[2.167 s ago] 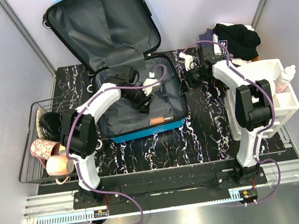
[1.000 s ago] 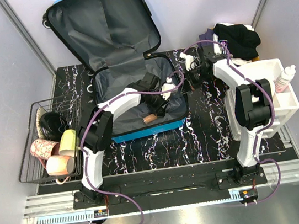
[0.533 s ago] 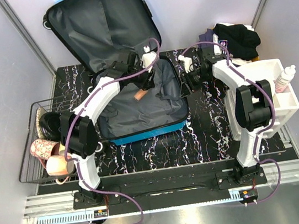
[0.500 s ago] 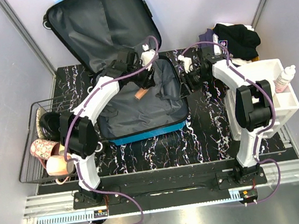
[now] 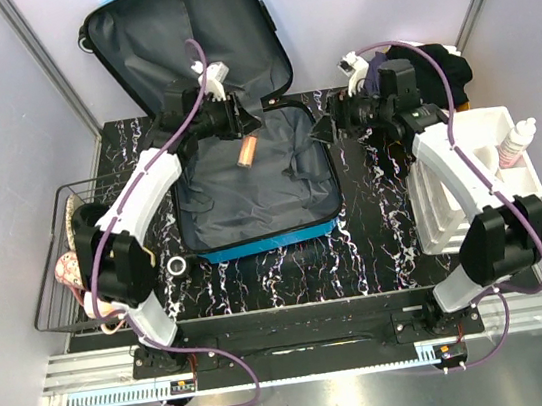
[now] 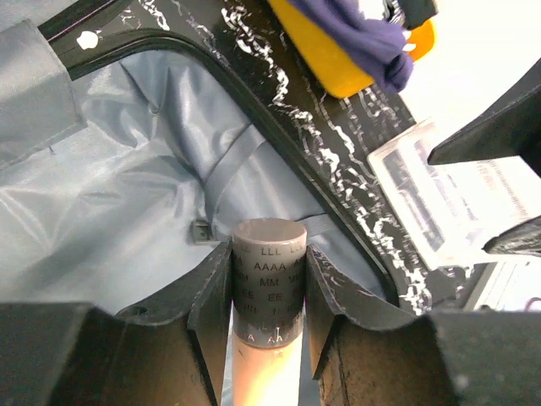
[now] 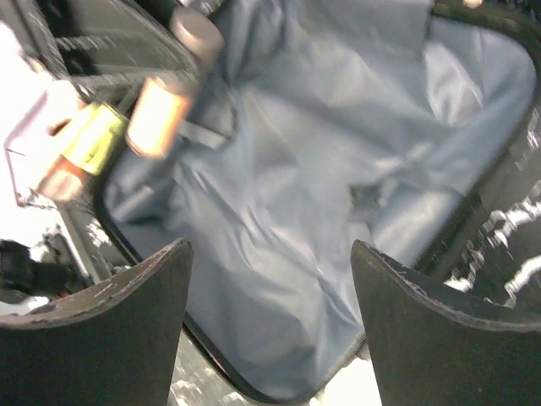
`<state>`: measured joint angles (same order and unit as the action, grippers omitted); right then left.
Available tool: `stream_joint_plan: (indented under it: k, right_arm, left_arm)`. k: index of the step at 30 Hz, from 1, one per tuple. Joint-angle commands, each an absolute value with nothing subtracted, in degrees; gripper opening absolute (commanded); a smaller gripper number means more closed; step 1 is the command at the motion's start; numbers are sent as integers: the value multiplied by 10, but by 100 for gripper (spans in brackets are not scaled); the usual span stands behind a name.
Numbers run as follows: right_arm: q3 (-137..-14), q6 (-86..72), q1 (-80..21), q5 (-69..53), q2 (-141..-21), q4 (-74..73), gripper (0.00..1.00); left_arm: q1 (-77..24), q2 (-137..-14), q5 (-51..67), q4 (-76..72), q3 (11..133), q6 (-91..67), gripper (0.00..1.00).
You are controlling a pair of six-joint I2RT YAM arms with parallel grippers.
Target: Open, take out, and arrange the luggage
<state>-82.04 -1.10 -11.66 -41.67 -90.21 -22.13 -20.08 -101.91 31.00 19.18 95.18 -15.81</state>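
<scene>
A: Where does the luggage (image 5: 251,206) sit?

B: Middle of the table, one piece, blue shell down and zip undone. Its lid (image 5: 188,43) leans back on the rear wall, which I take to be why the grey lining lies exposed to both arms.

A: And around it?

B: Left of the luggage is one wire basket (image 5: 50,244). Cups show in it, but the arm hides too much to count them. Right of the luggage is one white organiser (image 5: 511,184) with a single bottle (image 5: 518,141) standing in it. Behind the luggage's right corner lies one heap of dark clothes (image 5: 435,74). I judge these to be the sorting spots, with contents going out to either side.

A: The grippers?

B: Two. The right gripper (image 7: 269,254) hangs just off the luggage's right edge, fingers spread wide with nothing between them. Its camera looks straight onto the lining, so I judge it is placed to reach in.

A: And the left?

B: The left gripper (image 6: 267,271) is above the luggage's rear half, its fingers pinching one tube (image 5: 246,153) — peach body, grey cap — by the cap. Held clear of the lining like that, the tube reads as an item being carried out. I can make out no other loose item inside the luggage.
</scene>
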Motion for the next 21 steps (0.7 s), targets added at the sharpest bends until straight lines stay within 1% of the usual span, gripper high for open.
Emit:
stream_joint_plan:
  k: [1, 5, 7, 10, 16, 18, 21]
  right_arm:
    - [-818, -178, -177, -415, -876, -84, 84]
    - [-814, -198, -229, -396, -866, -63, 87]
    - [-807, -212, -242, -383, -865, -50, 89]
    - [-803, -247, -260, -373, -868, -14, 88]
    - [-816, -272, -301, -374, -884, 32, 78]
    - [-815, -274, -311, -370, -887, 38, 71]
    - [-810, -272, -315, -352, -889, 33, 66]
  left_arm:
    - [-206, -925, 290, 23, 890, -286, 0]
    - [-207, -892, 301, -46, 831, -327, 0]
    - [-207, -879, 327, -91, 814, -349, 0]
    - [-215, -853, 334, -144, 774, -365, 0]
    - [-235, -826, 342, -184, 736, -381, 0]
    - [-238, -821, 342, -192, 730, -388, 0]
    - [-242, -814, 350, -228, 715, -411, 0]
